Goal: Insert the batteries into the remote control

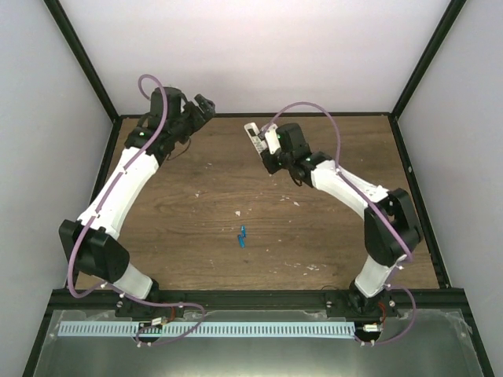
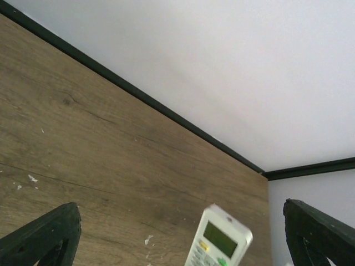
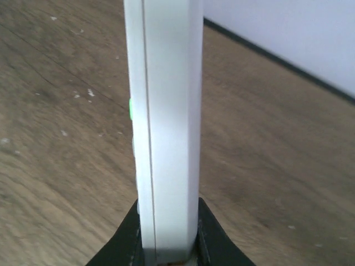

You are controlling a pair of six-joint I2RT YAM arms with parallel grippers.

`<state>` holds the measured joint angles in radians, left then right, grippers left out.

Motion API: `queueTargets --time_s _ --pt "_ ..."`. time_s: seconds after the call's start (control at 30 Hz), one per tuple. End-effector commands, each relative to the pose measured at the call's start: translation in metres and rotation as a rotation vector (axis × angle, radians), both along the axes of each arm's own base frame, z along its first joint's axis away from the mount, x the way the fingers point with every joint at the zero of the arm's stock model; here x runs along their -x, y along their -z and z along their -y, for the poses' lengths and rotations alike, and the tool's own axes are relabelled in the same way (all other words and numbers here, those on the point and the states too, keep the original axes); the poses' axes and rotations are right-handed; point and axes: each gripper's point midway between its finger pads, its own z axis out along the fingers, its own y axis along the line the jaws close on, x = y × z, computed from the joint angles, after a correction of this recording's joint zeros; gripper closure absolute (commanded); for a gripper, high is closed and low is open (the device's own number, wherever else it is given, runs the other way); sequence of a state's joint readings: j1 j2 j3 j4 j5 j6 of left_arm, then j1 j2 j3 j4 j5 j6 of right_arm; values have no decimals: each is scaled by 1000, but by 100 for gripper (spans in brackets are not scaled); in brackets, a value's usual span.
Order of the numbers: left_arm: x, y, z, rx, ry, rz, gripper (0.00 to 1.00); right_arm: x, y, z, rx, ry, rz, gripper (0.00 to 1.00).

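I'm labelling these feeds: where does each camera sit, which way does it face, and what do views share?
Top: fixed above and behind, looking down at the table; the left arm and right arm show.
Left wrist: on the left arm, looking across the table at the far wall; the left gripper shows, open.
Right wrist: on the right arm, looking along the right gripper, shut on the remote, seen edge-on.
Shared: all three see the remote.
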<state>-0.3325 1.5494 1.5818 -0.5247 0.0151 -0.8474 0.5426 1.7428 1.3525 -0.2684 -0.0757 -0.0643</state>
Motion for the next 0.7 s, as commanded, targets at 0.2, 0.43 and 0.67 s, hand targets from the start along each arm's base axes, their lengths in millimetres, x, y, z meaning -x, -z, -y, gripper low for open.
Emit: queueTargets --time_s 0.2,0.43,0.67 --pt "0 -17 26 237 92 15 0 -11 -95 35 372 129 721 99" --pt "2 -4 50 331 161 -32 0 -5 -105 22 515 143 912 99" --pt "3 4 70 338 203 -51 0 -8 -106 10 641 146 994 99"
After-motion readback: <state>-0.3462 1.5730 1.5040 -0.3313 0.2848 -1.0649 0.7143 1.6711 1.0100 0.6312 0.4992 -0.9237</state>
